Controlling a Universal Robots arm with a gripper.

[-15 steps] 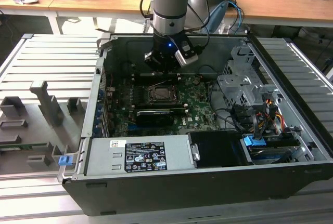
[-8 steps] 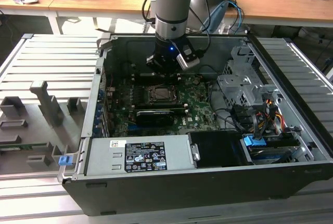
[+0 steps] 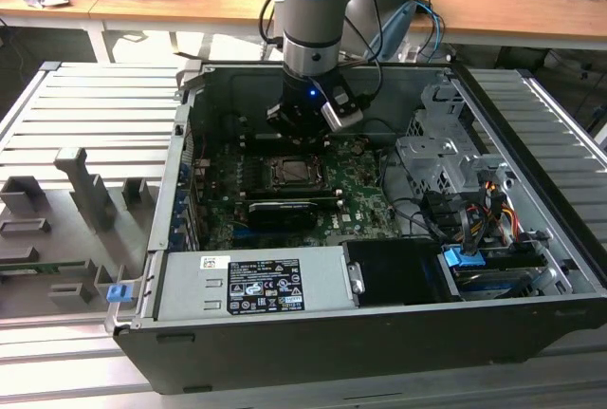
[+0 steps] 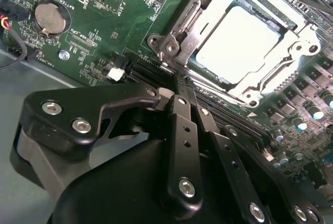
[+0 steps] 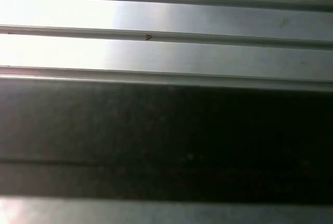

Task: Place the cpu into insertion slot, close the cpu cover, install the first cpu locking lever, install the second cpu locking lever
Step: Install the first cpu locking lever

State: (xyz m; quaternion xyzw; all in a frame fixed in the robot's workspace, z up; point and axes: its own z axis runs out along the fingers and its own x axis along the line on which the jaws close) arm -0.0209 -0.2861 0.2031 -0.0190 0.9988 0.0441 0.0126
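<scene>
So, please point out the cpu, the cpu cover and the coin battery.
cpu [image 4: 237,44], second wrist view, middle of its pale face.
cpu cover [image 4: 179,26], second wrist view, frame's side bar.
coin battery [image 4: 49,17], second wrist view, its centre.

The gripper [image 4: 179,86] was matt black metal with bright, polished screw heads. Just past its tips, the cpu [image 4: 237,42] showed a smooth, pale silvery metal face that glared under the light, framed by the cpu cover [image 4: 250,91] of bare silver-grey steel with a satin sheen. The motherboard [image 4: 104,5] looked glossy green, carrying a shiny coin cell battery [image 4: 50,17] at about ten o'clock from the gripper. In the exterior view the computer case [image 3: 379,333] was matt dark-grey painted metal, resting on a ribbed, brushed aluminium table [image 3: 85,105]; the desk [image 3: 190,1] behind was smooth light wood.
</scene>
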